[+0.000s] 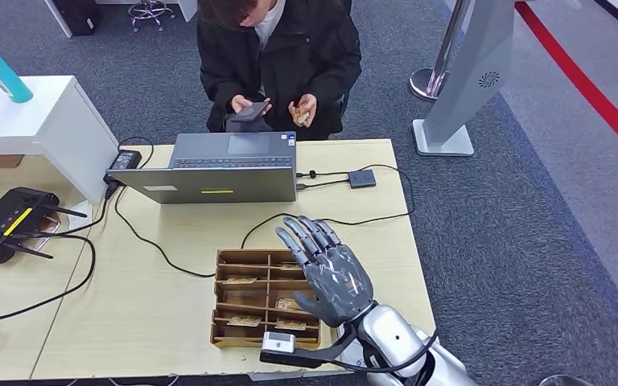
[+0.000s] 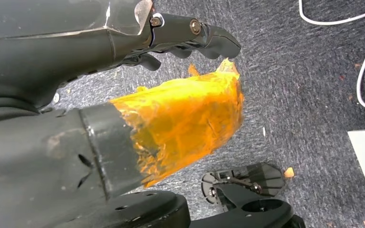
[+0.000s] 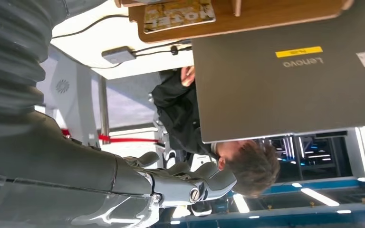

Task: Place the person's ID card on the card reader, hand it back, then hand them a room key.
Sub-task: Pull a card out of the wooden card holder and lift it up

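Nearest to us in the head view is our right hand (image 1: 334, 273), raised above the right side of the wooden card tray (image 1: 227, 299). Its fingers (image 1: 302, 235) are stretched out and spread, pointing away toward the laptop (image 1: 217, 170), and they hold nothing. The silver forearm comes up from the lower edge of the table (image 1: 153, 322), with the back of the hand facing up.

The right wrist view looks along that hand (image 3: 171, 183) and adds what the head view lacks: the fingers (image 3: 214, 180) are slightly bent with open air beyond them, and a printed room key card (image 3: 178, 14) lies in a tray compartment. It also shows the laptop's (image 3: 285, 85) closed-side lid and the person (image 3: 190, 114) behind it.

In the head view, several cards rest in the tray's compartments, one of them (image 1: 244, 320) near the front left. The person (image 1: 278, 56) in a dark jacket sits at the far side of the table, holding a dark object in one hand and a small card-like thing (image 1: 301, 112) in the other; we cannot tell whether that is the ID card. A small black box (image 1: 361, 178) sits to the right of the laptop, wired to it.

The left wrist view shows our left hand (image 2: 180, 85) over grey carpet (image 2: 304, 71), its thumb wrapped in orange tape, dark fingers (image 2: 204, 38) stretched out, holding nothing.
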Controlling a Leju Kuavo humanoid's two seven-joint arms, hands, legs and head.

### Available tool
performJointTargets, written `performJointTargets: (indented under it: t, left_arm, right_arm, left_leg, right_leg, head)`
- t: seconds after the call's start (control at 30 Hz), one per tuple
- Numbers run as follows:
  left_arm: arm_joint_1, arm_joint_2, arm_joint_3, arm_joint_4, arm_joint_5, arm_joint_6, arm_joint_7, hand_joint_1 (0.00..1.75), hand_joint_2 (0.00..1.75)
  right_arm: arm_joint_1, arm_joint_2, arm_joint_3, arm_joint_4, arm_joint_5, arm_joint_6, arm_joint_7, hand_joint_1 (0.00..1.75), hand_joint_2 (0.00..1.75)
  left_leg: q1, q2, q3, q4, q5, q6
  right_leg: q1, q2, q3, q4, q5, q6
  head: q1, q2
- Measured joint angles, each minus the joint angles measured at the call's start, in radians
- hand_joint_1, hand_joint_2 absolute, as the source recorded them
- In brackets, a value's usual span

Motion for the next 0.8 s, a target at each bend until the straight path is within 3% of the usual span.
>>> performJointTargets:
  t: [0.8]
  left_arm:
    - [0.002, -0.004, -0.001, -0.017, -0.005, -0.010, 0.009, 0.00, 0.00]
  right_arm:
    - [-0.036, 0.000, 0.028, 0.065, 0.089, 0.041, 0.036, 0.00, 1.75]
  left_leg:
    - [0.000, 0.000, 0.000, 0.000, 0.000, 0.000]
  right_leg:
    - [0.000, 0.000, 0.000, 0.000, 0.000, 0.000]
  head:
    - [0.000, 0.000]
